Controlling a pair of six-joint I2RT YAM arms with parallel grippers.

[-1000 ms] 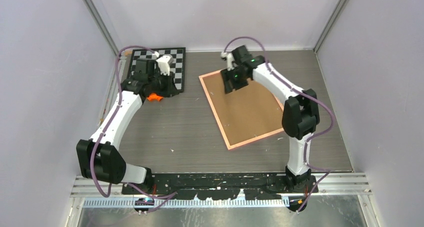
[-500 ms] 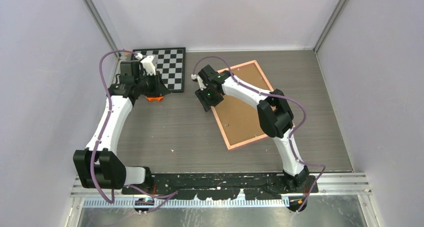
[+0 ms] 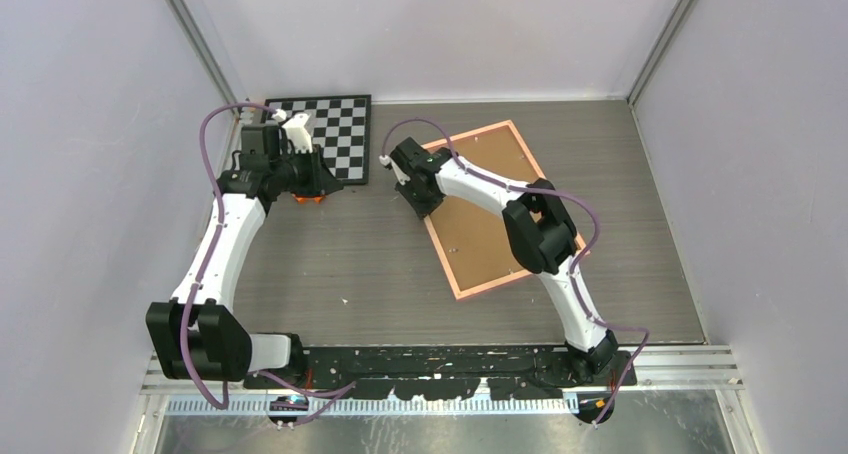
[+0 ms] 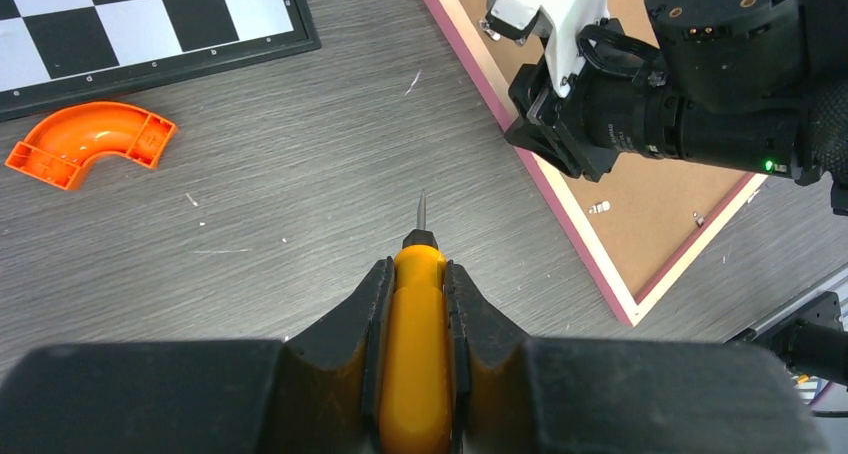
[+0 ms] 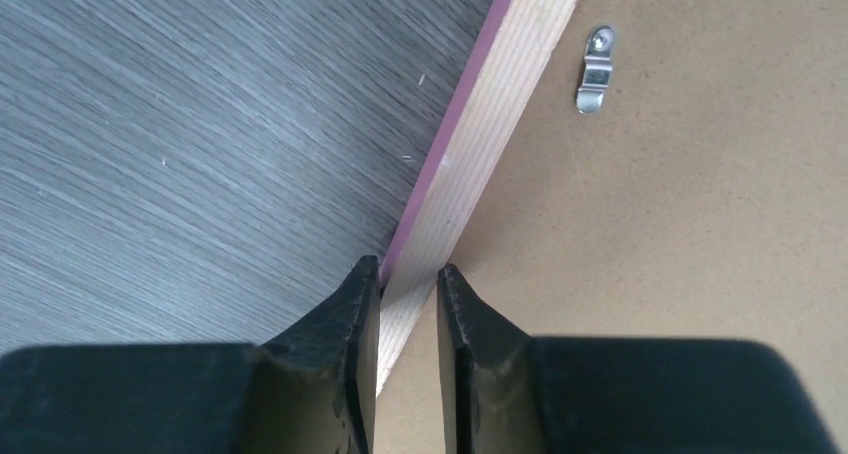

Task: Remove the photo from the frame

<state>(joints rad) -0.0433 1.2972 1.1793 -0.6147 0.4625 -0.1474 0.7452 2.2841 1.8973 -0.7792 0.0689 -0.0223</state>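
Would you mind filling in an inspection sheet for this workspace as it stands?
Surface: grey wood-grain table, a few pale specks.
Job's things: the frame lies back up, metal clip showing; the photo not visible.
Clutter: chessboard, orange elbow piece.
Grippers: left gripper shut on an orange-handled screwdriver; right gripper pinching the frame's rim.
Cables: purple cables loop along both arms.
Surroundings: pale walls, metal rail at the near edge.

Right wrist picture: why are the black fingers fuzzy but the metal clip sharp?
Right wrist view: the fingers sit close to the lens, so they look soft; the clip and frame edge are crisp. Left wrist view: its fingers blur likewise.
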